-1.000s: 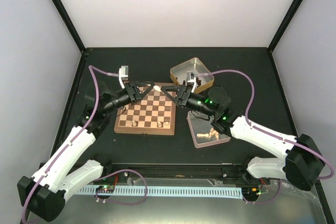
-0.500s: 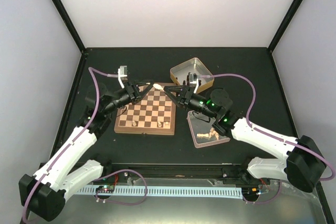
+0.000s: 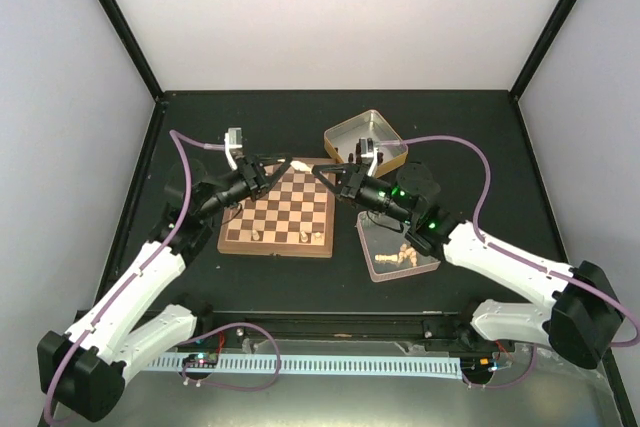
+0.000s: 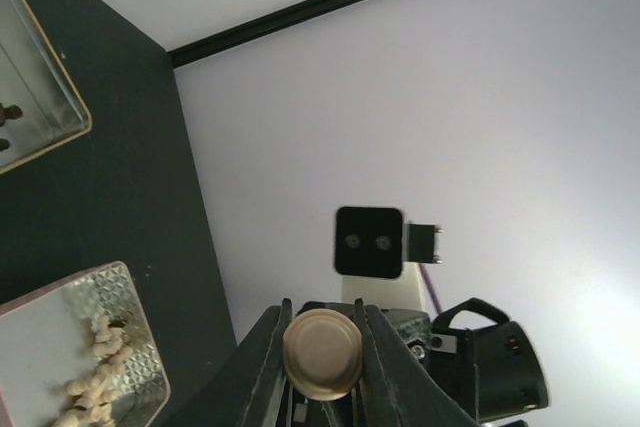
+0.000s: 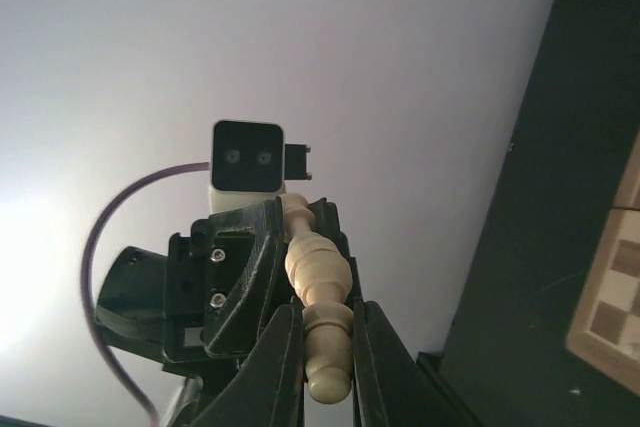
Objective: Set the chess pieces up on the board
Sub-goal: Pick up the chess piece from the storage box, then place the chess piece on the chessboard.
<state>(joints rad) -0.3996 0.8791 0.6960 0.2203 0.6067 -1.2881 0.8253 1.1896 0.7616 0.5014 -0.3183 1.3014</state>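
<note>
Meeting above the board's (image 3: 275, 250) 12 o'clock edge, both arms share one pale piece (image 3: 299, 164), held off the squares and lying along the line between them. The left jaws, reaching in from 9 o'clock, clamp its round base. The right jaws, from 3 o'clock, are closed on its head end. A few pale pieces (image 3: 258, 235) stand along the board's 6 o'clock row. On the tabletop (image 3: 200, 127), a tin (image 3: 365, 232) of pale pieces sits at the board's 4 o'clock.

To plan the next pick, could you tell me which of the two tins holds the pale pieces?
The nearer tin, right of the board: pale pieces lie in it, whereas the farther tin holds dark ones.
</note>
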